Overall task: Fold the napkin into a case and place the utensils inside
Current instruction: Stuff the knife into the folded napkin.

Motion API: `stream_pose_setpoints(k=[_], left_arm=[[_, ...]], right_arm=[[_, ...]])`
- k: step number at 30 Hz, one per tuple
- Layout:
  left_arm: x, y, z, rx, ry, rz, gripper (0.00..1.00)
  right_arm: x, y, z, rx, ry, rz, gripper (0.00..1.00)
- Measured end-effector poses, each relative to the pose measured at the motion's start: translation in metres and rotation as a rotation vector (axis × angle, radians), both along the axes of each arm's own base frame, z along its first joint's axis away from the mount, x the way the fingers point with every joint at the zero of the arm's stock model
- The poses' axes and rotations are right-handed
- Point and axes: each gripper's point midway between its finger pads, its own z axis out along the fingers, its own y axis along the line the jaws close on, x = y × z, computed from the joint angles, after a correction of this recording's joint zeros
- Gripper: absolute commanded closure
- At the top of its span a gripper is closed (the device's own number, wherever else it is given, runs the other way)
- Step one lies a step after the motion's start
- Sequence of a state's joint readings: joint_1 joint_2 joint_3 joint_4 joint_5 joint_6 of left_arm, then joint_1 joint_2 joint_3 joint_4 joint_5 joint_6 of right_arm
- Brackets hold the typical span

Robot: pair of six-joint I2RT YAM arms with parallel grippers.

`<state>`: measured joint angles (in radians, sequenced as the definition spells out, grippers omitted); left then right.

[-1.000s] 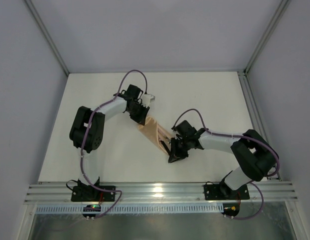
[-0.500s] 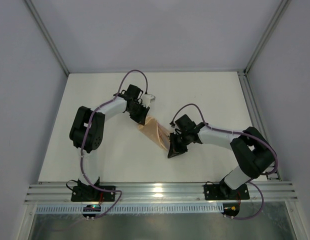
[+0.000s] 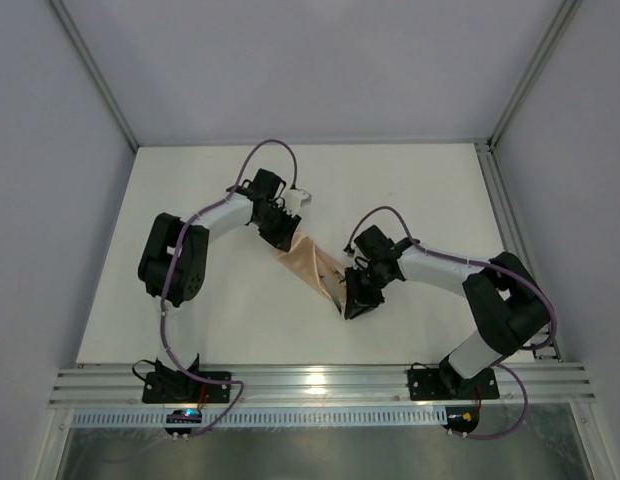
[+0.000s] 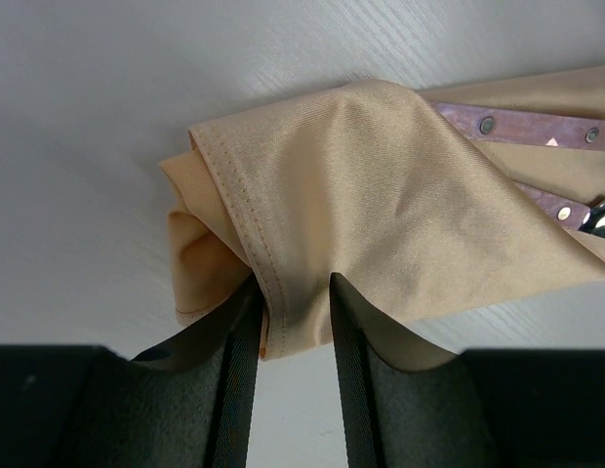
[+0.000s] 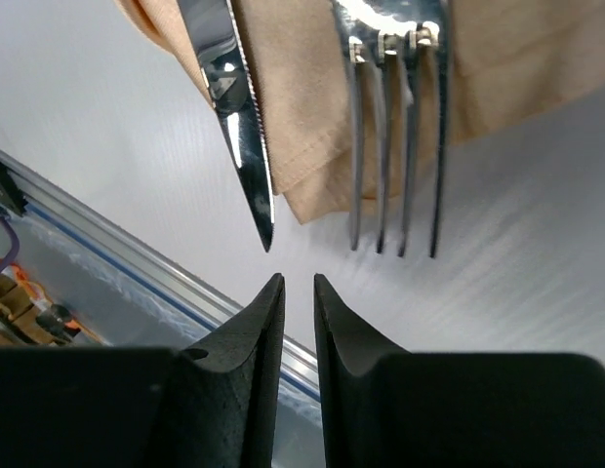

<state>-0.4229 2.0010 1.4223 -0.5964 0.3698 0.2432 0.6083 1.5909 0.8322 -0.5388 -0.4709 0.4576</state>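
The peach-orange napkin, folded into a narrow case (image 3: 306, 262), lies slanted between the two arms. My left gripper (image 3: 286, 236) is opening around a fold at its upper end; in the left wrist view the hemmed cloth (image 4: 361, 195) sits between the fingers (image 4: 242, 331). Two pinkish riveted utensil handles (image 4: 527, 125) lie in the case. In the right wrist view a knife blade (image 5: 239, 107) and fork tines (image 5: 395, 146) stick out of the cloth (image 5: 302, 107). My right gripper (image 3: 350, 312) hovers just past those tips, its jaws almost together and empty (image 5: 295, 285).
The white table (image 3: 210, 320) is walled on three sides. An aluminium rail (image 3: 320, 382) runs along the near edge and shows close below the right gripper in the right wrist view (image 5: 88, 224).
My right wrist has shifted slightly up and right beside the case's lower end, and its gripper has turned a little. The left arm and the case have not moved.
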Motion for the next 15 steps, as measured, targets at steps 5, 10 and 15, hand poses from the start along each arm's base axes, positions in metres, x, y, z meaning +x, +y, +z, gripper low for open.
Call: stream_pose_setpoints(k=[5, 10, 15], left_arm=[[0.000, 0.001, 0.001, 0.002, -0.001, 0.000, 0.63], [0.000, 0.002, 0.009, 0.003, -0.019, 0.001, 0.62], [0.000, 0.003, 0.018, 0.000, -0.030, 0.001, 0.61]], right_arm=[[0.014, -0.013, 0.010, -0.057, -0.095, -0.009, 0.80], [0.007, 0.009, 0.041, -0.015, -0.372, 0.226, 0.93], [-0.008, 0.025, 0.061, 0.129, -0.563, 0.409, 0.94]])
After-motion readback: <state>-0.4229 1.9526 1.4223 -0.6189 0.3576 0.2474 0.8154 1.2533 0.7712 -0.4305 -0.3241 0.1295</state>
